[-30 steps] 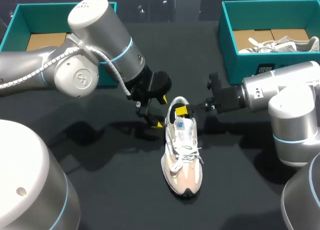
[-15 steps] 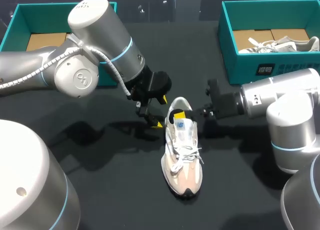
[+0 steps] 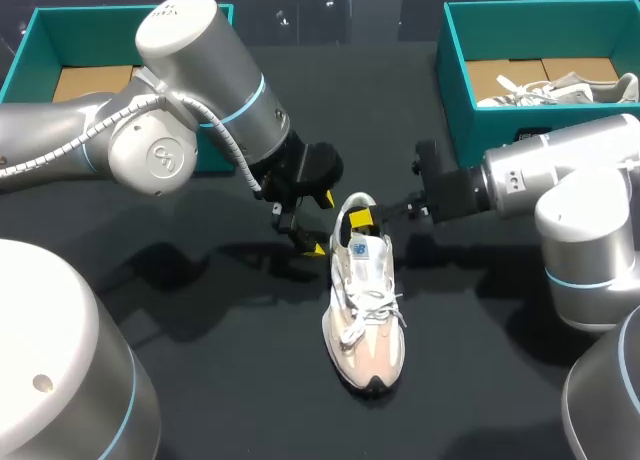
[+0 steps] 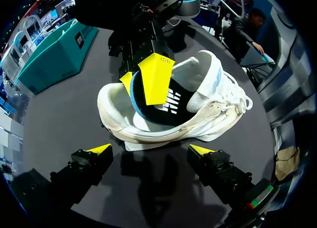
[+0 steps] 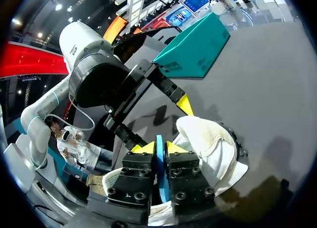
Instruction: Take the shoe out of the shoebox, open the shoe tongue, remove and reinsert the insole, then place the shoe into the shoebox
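Shoebox [image 3: 470, 130], teal, stands at the table's [image 3: 230, 380] far right corner. White shoe [image 3: 365, 300] lies mid-table, toe toward the near edge. Left gripper [image 4: 151, 148] hangs spread beside its heel. Right gripper [image 5: 159, 147] is clamped on the insole [image 4: 163, 109] edge.

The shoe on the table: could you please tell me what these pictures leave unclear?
Head view: the shoe's heel opening lies under the right end effector.
Right wrist view: its toe is hidden behind that end effector's body.
Left wrist view: the insole's front end is hidden under the tongue.
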